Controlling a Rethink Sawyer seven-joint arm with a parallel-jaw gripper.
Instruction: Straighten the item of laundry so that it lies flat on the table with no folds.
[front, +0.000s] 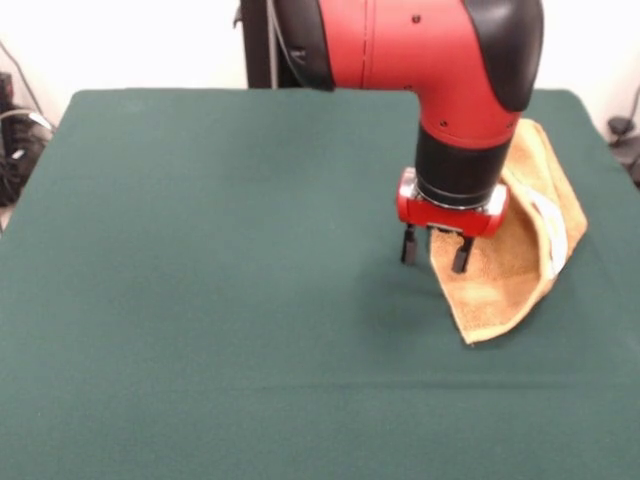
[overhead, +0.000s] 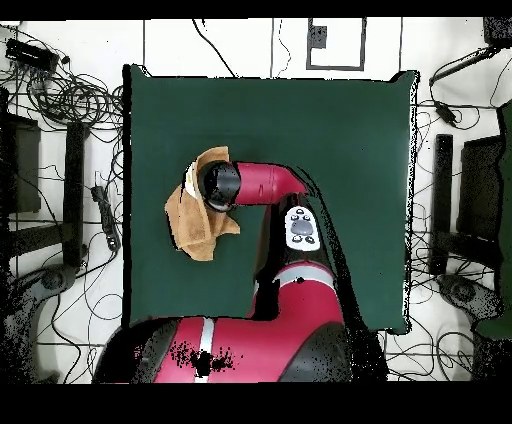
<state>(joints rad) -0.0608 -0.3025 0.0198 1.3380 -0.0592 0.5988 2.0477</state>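
The end effector (front: 435, 250) hangs low over the tabletop (front: 220, 300) with its two dark fingers pointing straight down and spread apart, holding nothing. One finger stands over bare green cloth; the other stands at or just over the towel's edge, and the front view does not settle whether it touches.

The towel (front: 520, 255) lies directly beside the end effector and reaches away from it toward the tabletop's right edge in the front view, about midway between the near and far edges. In the overhead view the towel (overhead: 195, 222) shows close to the left edge, partly hidden under the wrist. It is not flat: a long fold runs along one side, with a pale band and a white tag (front: 553, 225) showing on the turned-over part.

Its long axis runs slantwise, from a pointed corner toward the near edge up toward the far right corner. The folded flap lies on the far side of the towel from the end effector, so reaching it probably means crossing over the towel.
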